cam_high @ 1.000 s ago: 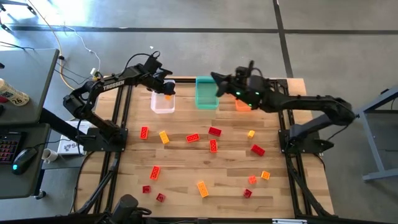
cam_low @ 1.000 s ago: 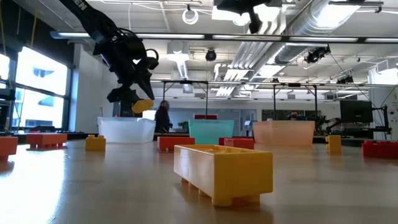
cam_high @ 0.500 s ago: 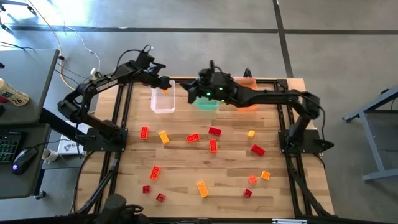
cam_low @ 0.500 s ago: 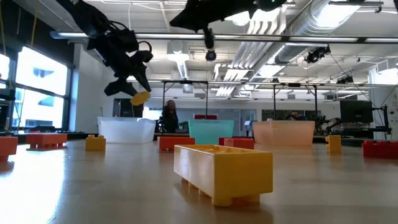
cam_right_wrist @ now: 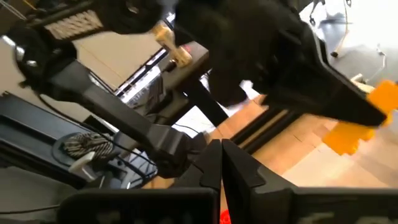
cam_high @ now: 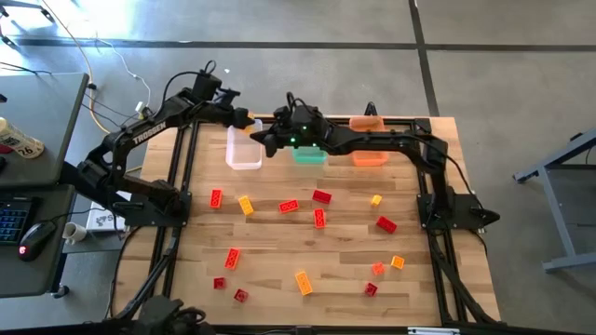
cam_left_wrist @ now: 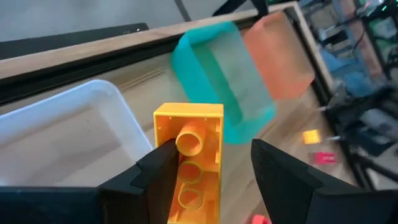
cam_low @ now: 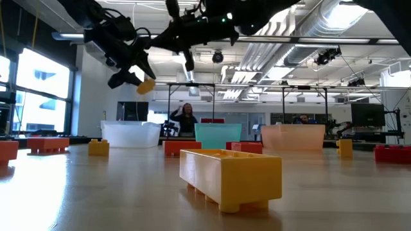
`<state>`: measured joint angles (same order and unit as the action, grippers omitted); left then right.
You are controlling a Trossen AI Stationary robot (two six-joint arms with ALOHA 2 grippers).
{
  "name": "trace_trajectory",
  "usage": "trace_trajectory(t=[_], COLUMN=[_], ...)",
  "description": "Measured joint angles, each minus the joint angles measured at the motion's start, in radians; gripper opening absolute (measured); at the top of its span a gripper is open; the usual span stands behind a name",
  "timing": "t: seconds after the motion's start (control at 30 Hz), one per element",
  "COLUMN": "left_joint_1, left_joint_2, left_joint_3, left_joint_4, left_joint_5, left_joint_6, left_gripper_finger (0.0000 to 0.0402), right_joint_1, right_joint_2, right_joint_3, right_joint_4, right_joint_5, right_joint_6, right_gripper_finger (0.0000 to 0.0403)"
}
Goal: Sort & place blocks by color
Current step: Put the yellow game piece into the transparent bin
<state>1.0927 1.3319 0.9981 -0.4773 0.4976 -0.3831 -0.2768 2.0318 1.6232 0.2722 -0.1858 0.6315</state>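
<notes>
My left gripper [cam_high: 244, 119] hangs above the far end of the clear bin [cam_high: 244, 154] and is shut on a yellow block [cam_left_wrist: 189, 155], which also shows in the low view [cam_low: 146, 85]. My right gripper [cam_high: 254, 140] reaches across the far side of the table, past the teal bin [cam_high: 309, 154], and stands shut and empty [cam_right_wrist: 221, 163] close to the left gripper. Several red, orange and yellow blocks lie flat on the wooden table, among them a red one [cam_high: 322, 196] and a yellow one [cam_high: 246, 205]. My left gripper has the yellow block between its two fingers, which lie along the block's long sides [cam_left_wrist: 160, 163]. One finger [cam_left_wrist: 152, 177] lies against the block, and a gap shows before the other. The fingers slant downward. The block is lifted clear, its hollow underside toward the wrist camera and its far end past the fingertips.
The clear, teal and orange bins [cam_high: 370, 158] stand in a row along the far edge. The right arm [cam_high: 372, 141] stretches over the teal and orange bins. Loose blocks dot the middle and near part of the table [cam_high: 279, 279]. A person shows in the room behind [cam_low: 186, 119].
My right gripper has swept along the far edge toward the table's left, from over the orange bin to beside the clear bin, sinking and levelling out, still shut. My left gripper has risen with the yellow block and drifted toward the far edge.
</notes>
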Motion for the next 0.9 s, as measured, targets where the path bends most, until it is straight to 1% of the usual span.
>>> trace_trajectory(t=[0.13, 0.33, 0.47, 0.6, 0.7, 0.9], left_joint_1=[0.000, 0.000, -0.011, -0.040, -0.071, -0.147], left_joint_2=[0.000, 0.000, 0.000, 0.000, 0.000, 0.000], left_joint_3=[0.000, 0.000, 0.000, 0.000, 0.000, 0.000], left_joint_4=[0.030, 0.023, 0.007, -0.007, -0.014, -0.024], left_joint_5=[-0.008, -0.020, -0.104, -0.201, -0.228, -0.289], left_joint_6=[-0.059, -0.112, -0.120, -0.123, -0.135, -0.143], left_gripper_finger=[0.0188, 0.0188, 0.0188, 0.0188, 0.0188, 0.0188], right_joint_1=[0.000, 0.000, 0.000, -0.008, -0.014, -0.016], right_joint_2=[0.030, 0.088, 0.137, 0.180, 0.212, 0.221], right_joint_3=[0.001, 0.001, 0.001, 0.001, 0.001, 0.001], right_joint_4=[0.001, 0.022, 0.098, 0.195, 0.253, 0.273], right_joint_5=[0.019, 0.034, 0.078, 0.080, 0.071, 0.078], right_joint_6=[0.023, 0.061, 0.094, 0.139, 0.171, 0.181], right_gripper_finger=[0.0000, 0.0000, 0.0000, 0.0000, 0.0000, 0.0000])
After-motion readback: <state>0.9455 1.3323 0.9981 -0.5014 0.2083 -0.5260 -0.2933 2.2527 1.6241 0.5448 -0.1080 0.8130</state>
